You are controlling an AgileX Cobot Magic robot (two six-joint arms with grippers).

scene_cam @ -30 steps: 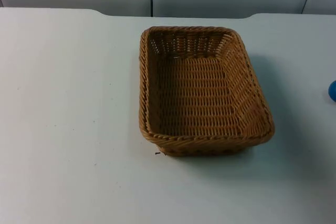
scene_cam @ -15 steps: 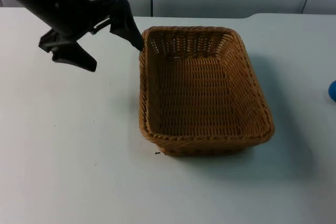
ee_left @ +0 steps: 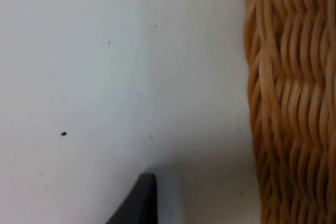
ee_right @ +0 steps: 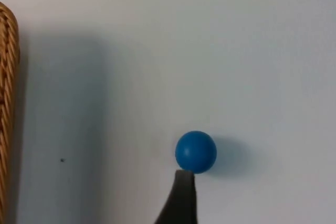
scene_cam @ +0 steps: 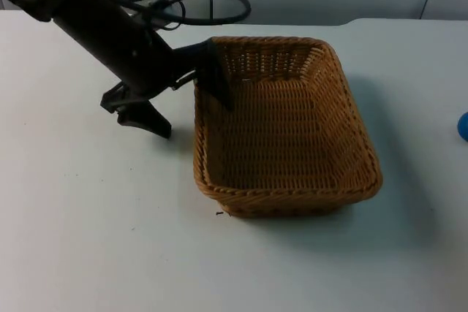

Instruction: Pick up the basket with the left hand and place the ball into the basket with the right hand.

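my left gripper (scene_cam: 189,101), fingers spread, has come down astride the left wall of the basket (scene_cam: 292,199), one finger inside, one outside; the lift can follow. ball (ee_right: 195,151) lies on the table (scene_cam: 88,239), right of the basket, under my waiting right arm.

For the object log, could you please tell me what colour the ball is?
The ball is plain blue, seen best in the right wrist view.

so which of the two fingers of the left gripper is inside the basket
The finger nearer the partition wall: it reaches over the basket rim. The left gripper is open, its other finger outside, over the white table.
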